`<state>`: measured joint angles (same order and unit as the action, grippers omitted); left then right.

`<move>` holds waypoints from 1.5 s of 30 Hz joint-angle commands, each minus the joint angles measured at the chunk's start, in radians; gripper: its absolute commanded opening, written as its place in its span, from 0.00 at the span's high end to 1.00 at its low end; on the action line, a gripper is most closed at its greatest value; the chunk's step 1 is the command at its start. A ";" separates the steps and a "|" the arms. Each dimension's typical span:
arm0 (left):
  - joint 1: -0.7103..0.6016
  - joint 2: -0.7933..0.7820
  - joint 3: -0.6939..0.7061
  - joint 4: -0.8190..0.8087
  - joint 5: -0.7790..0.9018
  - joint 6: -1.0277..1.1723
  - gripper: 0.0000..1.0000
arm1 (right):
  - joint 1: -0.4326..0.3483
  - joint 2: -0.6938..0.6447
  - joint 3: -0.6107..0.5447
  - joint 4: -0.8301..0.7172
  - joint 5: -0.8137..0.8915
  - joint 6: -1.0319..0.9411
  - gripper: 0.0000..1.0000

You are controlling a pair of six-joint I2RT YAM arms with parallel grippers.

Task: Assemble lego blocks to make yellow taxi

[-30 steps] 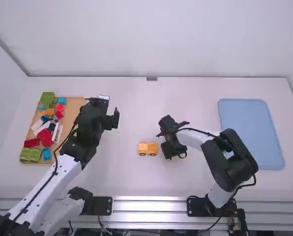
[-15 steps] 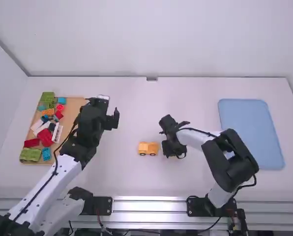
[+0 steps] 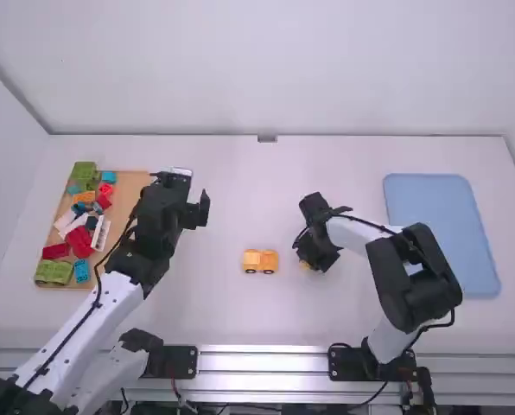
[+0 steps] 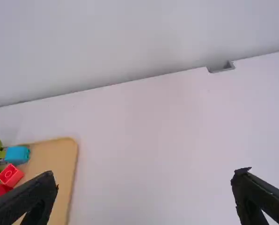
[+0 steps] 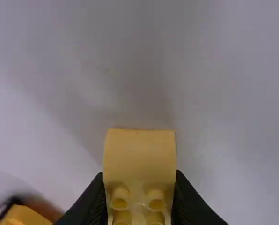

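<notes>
On the white bench (image 3: 240,320), near its middle, a yellow-orange car base (image 3: 260,261) stood upright on dark wheels (image 3: 267,271), and I judged that this lower part of the taxi was already made. The taxi was not complete, however. The right pincer (image 5: 139,176) was closed on both sides of one yellow block (image 5: 139,150), which had a smooth curved part and some round studs, and it held this block near the base but apart from it. I could not tell whether the block touched the bench. To my judgement, it was the piece for the top or the cabin, so what was left was to turn it the correct way, bring it over the base and press it down firmly. If it came there crooked, the studs could miss, or the base could roll away on its wheels. The left pincer (image 4: 146,178) had its two fingers wide apart with nothing between them, close to the wooden tray (image 3: 130,192), where blocks of many colours lay. Perhaps it could help by steadying the base. The blue tray (image 3: 443,233) stood on the right side, well apart from the car base.
</notes>
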<state>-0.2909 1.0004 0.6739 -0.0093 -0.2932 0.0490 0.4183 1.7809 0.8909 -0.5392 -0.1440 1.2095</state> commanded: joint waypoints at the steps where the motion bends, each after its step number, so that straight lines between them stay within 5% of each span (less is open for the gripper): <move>1: -0.003 0.006 -0.010 0.003 -0.012 0.007 0.01 | -0.006 0.013 -0.008 -0.029 -0.020 0.412 1.00; 6: -0.003 0.006 -0.010 0.002 -0.012 0.006 0.01 | -0.006 0.013 -0.008 -0.042 -0.020 0.685 1.00; 16: -0.003 0.006 -0.010 0.002 -0.011 0.006 0.01 | -0.006 0.013 -0.008 -0.037 -0.004 0.837 0.90; 18: -0.003 0.006 -0.010 0.002 -0.011 0.006 0.01 | -0.006 0.013 -0.008 -0.032 0.011 0.837 0.70; 19: -0.003 0.006 -0.010 0.002 -0.011 0.006 0.01 | -0.006 0.013 -0.008 -0.026 0.016 0.835 0.28; 23: -0.003 0.006 -0.010 0.000 -0.011 0.006 0.01 | -0.005 0.013 -0.008 -0.022 0.018 0.836 0.10; 30: -0.003 0.006 -0.010 0.000 -0.011 0.006 0.01 | -0.006 -0.007 0.030 -0.088 0.023 0.789 0.03; 36: -0.003 0.006 -0.010 0.000 -0.005 0.008 0.01 | -0.006 -0.061 0.167 -0.247 0.096 0.657 0.08; 45: -0.003 0.006 -0.010 -0.001 0.042 0.011 0.01 | -0.039 -0.121 0.374 -0.379 0.164 -0.060 0.02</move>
<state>-0.2909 1.0004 0.6739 -0.0097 -0.2619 0.0490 0.3889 1.6745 1.2259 -0.9073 -0.0177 1.4418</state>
